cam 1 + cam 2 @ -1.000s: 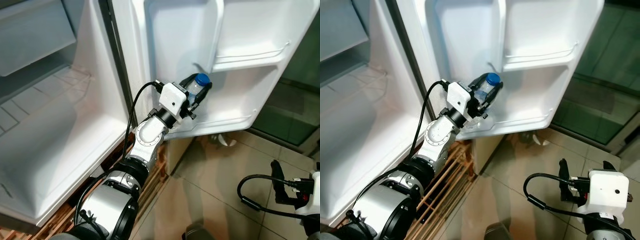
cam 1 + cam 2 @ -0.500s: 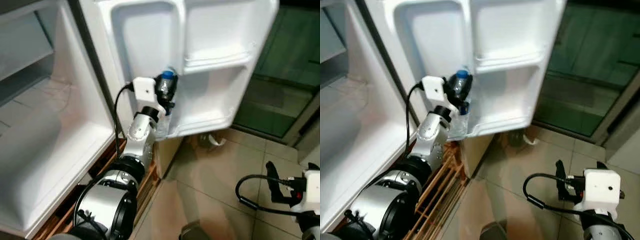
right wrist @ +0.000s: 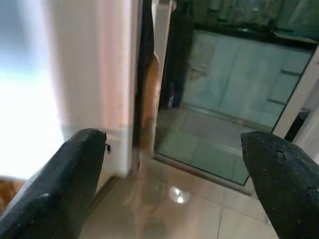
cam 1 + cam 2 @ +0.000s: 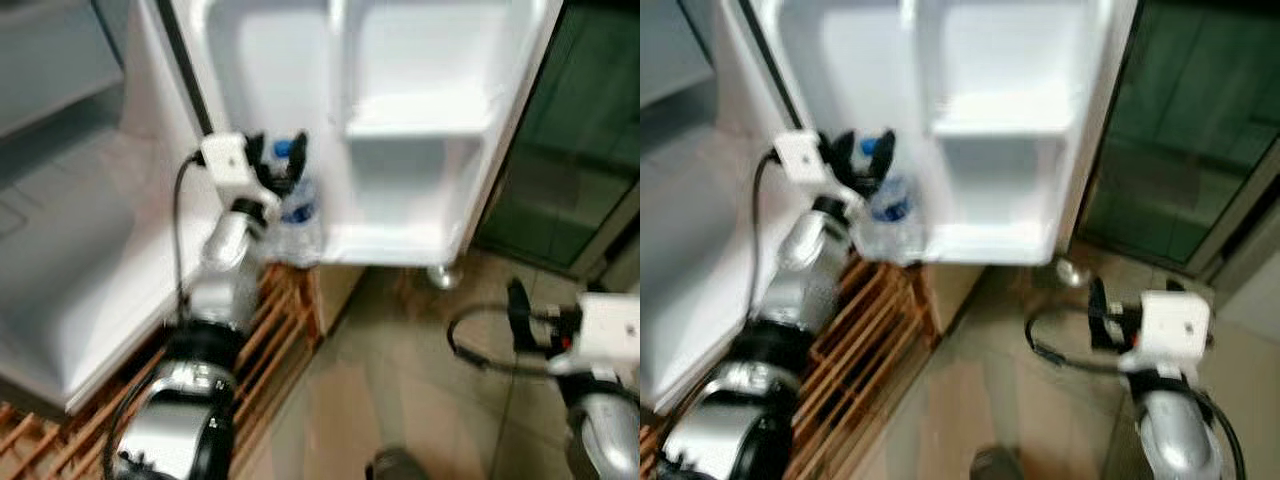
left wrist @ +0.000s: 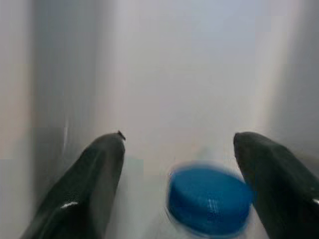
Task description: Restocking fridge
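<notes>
Left arm reaching up to the open fridge door (image 4: pixel 420 120), left gripper (image 4: pixel 280 160) jaws spread wide, water bottle (image 4: pixel 297 205) upright in the door's bottom shelf, blue cap (image 5: pixel 209 199) between the jaws, untouched, right gripper (image 3: pixel 169 164) low over tiled floor (image 4: pixel 400 380), jaws wide apart

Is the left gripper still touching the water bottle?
Apart. In the left wrist view the left finger stands wide of the water bottle's blue cap, white door wall showing between. The left gripper is open around the cap.
</notes>
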`<state>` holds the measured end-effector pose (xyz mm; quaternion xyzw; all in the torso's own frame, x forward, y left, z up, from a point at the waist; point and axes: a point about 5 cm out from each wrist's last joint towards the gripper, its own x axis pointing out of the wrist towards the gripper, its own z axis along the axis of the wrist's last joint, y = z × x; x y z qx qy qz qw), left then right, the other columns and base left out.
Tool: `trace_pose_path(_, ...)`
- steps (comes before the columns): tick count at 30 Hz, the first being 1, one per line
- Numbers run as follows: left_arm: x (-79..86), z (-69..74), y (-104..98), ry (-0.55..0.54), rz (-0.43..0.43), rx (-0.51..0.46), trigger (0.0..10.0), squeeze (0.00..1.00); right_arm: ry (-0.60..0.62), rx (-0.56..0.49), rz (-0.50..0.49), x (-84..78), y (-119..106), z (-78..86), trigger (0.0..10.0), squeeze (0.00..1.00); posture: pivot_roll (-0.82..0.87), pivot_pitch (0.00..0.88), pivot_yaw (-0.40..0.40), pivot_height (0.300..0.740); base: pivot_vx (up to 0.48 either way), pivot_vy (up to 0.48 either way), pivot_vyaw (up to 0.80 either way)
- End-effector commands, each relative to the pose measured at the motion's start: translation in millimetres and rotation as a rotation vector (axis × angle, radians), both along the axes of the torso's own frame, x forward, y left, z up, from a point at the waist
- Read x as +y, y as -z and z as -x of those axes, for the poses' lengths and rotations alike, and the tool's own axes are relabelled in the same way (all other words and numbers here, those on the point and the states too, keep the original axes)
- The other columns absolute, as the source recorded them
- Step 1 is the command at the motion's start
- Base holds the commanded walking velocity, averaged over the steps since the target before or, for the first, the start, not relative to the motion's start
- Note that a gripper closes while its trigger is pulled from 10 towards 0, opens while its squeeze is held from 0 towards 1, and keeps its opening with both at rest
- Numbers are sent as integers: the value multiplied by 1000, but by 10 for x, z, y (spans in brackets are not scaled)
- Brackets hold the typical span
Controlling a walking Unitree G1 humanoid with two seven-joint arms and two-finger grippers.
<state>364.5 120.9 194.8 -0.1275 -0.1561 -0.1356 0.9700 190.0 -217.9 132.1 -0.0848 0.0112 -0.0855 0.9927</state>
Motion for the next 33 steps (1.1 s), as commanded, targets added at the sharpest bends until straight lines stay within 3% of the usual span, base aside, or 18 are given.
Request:
trace_pose_path(1,132,6,-203,-29,-34,-65,10000,1000,-4,10,-12,37,47,-39,10000,275,-253,0,120,732,0,0,0)
trace_pose_path(5,80,160,-448,124,-105,-136,10000,1000,-6,-12,-20,27,54,-148,10000,275,-195,0,124,732,0,0,0)
trace_pose_path(7,91,286,-455,266,-156,-104,10000,1000,-6,-30,-22,30,39,-217,10000,275,-174,0,123,732,0,0,0)
trace_pose_path(10,193,491,-408,444,-200,-36,10000,1000,-15,-46,-27,49,28,-297,10000,271,-138,0,113,732,0,0,0)
trace_pose_path(11,193,491,-408,444,-200,-36,10000,1000,-15,-46,-27,49,28,-297,10000,271,-138,0,113,732,0,0,0)
trace_pose_path(12,314,635,-343,554,-254,15,10000,1000,-26,-44,-29,63,48,-328,10000,275,-109,0,95,732,0,0,0)
trace_pose_path(14,452,781,-306,627,-312,29,10000,1000,-42,-40,-32,76,61,-353,10000,275,-94,0,80,732,0,0,0)
trace_pose_path(17,514,863,-267,634,-293,74,10000,1000,-58,-38,-32,67,69,-383,10000,271,-78,0,55,732,0,0,0)
trace_pose_path(19,549,854,-189,556,-173,112,10000,1000,-82,-52,-36,83,39,-415,10000,271,-74,0,46,732,0,0,0)
trace_pose_path(22,431,946,39,538,-129,195,10000,1000,-111,-69,-39,128,-7,-444,10000,275,-76,0,40,732,0,0,0)
trace_pose_path(23,380,956,231,447,-103,278,10000,0,-117,-78,-44,151,-30,-444,10000,271,-84,0,42,732,0,0,0)
trace_pose_path(28,289,1066,346,437,-69,311,10000,0,-112,-93,-64,168,-51,-401,10000,275,-89,0,43,732,0,0,0)
trace_pose_path(29,299,1073,365,407,-110,302,10000,0,-118,-98,-73,194,-67,-372,10000,271,-89,0,43,732,0,0,0)
trace_pose_path(33,393,1075,402,296,-120,302,10000,0,-163,-97,-74,286,-78,-283,10000,275,-90,0,47,732,0,0,0)
